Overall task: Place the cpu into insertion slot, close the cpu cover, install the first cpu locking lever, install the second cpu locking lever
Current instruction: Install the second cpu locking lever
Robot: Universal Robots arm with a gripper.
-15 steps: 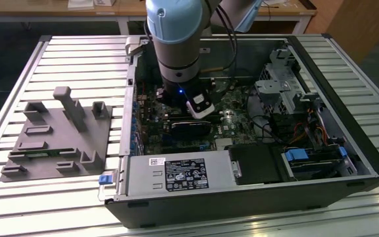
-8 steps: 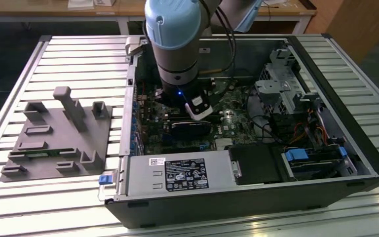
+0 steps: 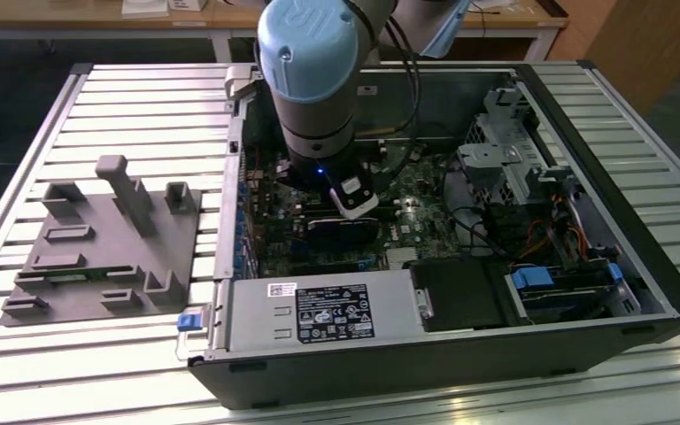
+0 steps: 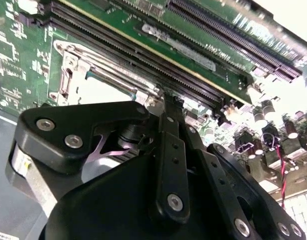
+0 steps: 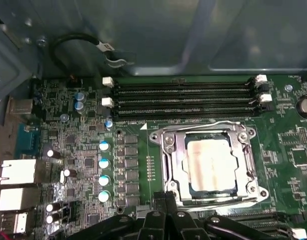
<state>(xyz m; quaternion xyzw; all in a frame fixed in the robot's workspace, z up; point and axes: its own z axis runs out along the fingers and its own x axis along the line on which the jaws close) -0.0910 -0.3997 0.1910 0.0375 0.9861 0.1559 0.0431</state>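
Note:
The cpu lies flat in the insertion slot of the green motherboard, its pale metal top showing. The cpu cover is down around it as a silvery frame. A thin wire lever runs along the socket's side toward the memory slots, and another runs along the opposite side. My gripper is shut with nothing between its fingers, its tips just off the socket's corner on that opposite side. In the second wrist view the gripper points down at the edge of the cover.
The arm reaches down into the open computer case. Long black memory slots run beside the socket. A black cable loop, capacitors, the power supply and the drive cage surround it. A grey fixture stands outside.

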